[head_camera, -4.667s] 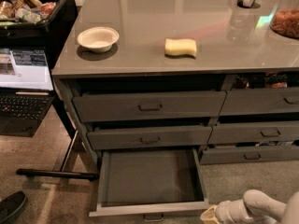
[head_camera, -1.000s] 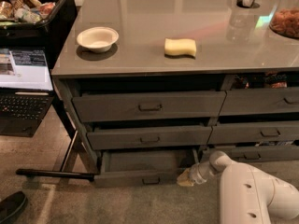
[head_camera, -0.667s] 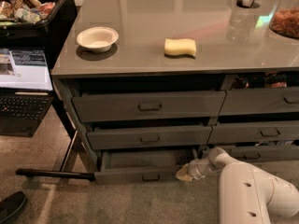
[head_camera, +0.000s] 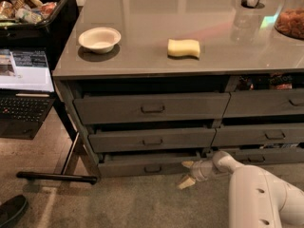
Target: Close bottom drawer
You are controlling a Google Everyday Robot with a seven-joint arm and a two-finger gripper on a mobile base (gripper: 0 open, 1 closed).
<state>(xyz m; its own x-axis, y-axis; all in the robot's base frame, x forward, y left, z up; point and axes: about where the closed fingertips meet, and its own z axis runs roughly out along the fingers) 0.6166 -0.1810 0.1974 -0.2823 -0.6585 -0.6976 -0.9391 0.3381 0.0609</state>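
So from my feed: the big grey desk (head_camera: 142,13) fills most of the view, with its stacks of drawers facing me. The bottom drawer (head_camera: 137,167) sits at the foot of the left stack, front panel about level with the drawer (head_camera: 152,139) above. I can't tell if it's fully home. The white arm (head_camera: 259,196) comes in from the lower right.

The hand (head_camera: 188,173) is low down at the right end of that drawer's front. It's spread open and holding nothing, and the upper fingertip (head_camera: 188,164) is touching or just off the panel, I can't tell which. The little pull handle (head_camera: 152,168) is off to the hand's left, untouched.

There's a laptop (head_camera: 23,80) left of the desk, and a white bowl (head_camera: 99,38) and a yellow sponge (head_camera: 184,48) on top.
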